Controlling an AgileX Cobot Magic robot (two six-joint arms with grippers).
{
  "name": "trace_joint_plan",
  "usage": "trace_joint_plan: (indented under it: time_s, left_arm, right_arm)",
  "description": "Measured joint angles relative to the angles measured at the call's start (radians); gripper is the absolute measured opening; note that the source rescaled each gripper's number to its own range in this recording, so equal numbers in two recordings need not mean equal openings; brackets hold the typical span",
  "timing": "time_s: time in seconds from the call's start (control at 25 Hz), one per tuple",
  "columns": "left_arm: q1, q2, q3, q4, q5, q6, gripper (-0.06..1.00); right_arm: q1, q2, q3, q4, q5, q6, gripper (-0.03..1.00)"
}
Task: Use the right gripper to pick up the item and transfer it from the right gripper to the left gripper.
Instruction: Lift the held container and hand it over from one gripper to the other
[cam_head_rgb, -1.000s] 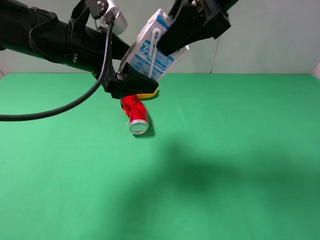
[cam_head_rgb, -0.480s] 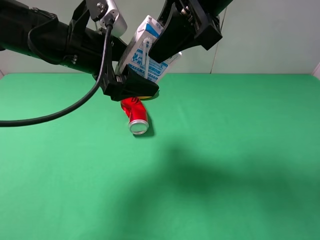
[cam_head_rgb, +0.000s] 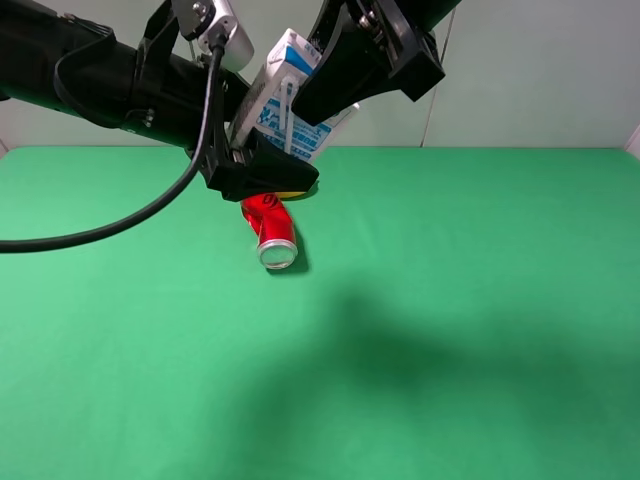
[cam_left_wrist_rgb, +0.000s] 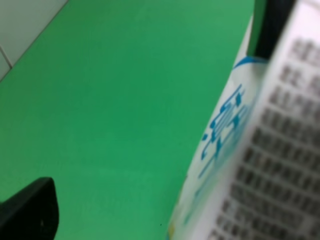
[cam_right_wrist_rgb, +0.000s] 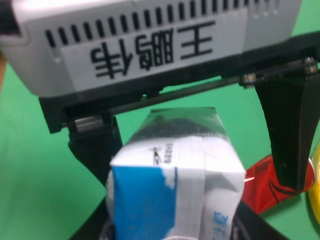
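Note:
The item (cam_head_rgb: 283, 105), a white carton with blue print, hangs tilted high over the green table, and my right gripper (cam_head_rgb: 322, 98) is shut on its upper half from the right. Its lower end sits between the fingers of my left gripper (cam_head_rgb: 268, 142), which reaches in from the left with jaws wide. In the left wrist view the carton (cam_left_wrist_rgb: 260, 150) lies against one black finger (cam_left_wrist_rgb: 272, 22), with bare space before the other finger (cam_left_wrist_rgb: 27, 210). The right wrist view looks down the carton (cam_right_wrist_rgb: 175, 190) at the left gripper's grey body (cam_right_wrist_rgb: 150, 40).
A dented red can (cam_head_rgb: 270, 228) lies on the green table (cam_head_rgb: 450, 330) right below the two grippers. A yellow banana (cam_head_rgb: 298, 189) peeks out behind the left gripper's lower finger. A black cable (cam_head_rgb: 150, 205) loops down from the left arm.
My right gripper has carried the carton left and deeper between the left gripper's fingers. The left fingers have drawn in slightly. The left arm has hardly moved.

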Motion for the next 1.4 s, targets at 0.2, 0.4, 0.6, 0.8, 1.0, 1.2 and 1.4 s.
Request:
trace_joint_plan:
  time_s: [0.2,0.4,0.6,0.8,1.0,1.2,1.4]
  left_arm:
    - [0.000,0.000,0.000,-0.001,0.001,-0.004,0.81]
    - [-0.005,0.000,0.000,-0.001,0.012,-0.018,0.46]
    - [-0.009,-0.001,0.000,0.001,0.022,-0.018,0.21]
    - [-0.009,-0.001,0.000,0.001,0.022,-0.018,0.21]
    - [-0.009,-0.001,0.000,0.001,0.022,-0.018,0.21]
    - [-0.009,-0.001,0.000,0.001,0.019,-0.018,0.21]
    - [-0.008,0.000,0.000,0.001,-0.035,-0.018,0.16]
  right_arm:
    - [0.000,0.000,0.000,0.004,0.000,-0.021,0.00]
    - [0.000,0.000,0.000,0.005,-0.020,-0.025,0.00]
    - [0.000,0.000,0.000,0.005,-0.028,-0.032,0.00]
    - [0.000,0.000,0.000,0.005,-0.028,-0.032,0.00]
    - [0.000,0.000,0.000,0.005,-0.029,-0.032,0.00]
    - [0.000,0.000,0.000,0.005,-0.035,-0.033,0.00]
    - [0.004,-0.001,0.000,0.060,-0.025,-0.018,0.77]
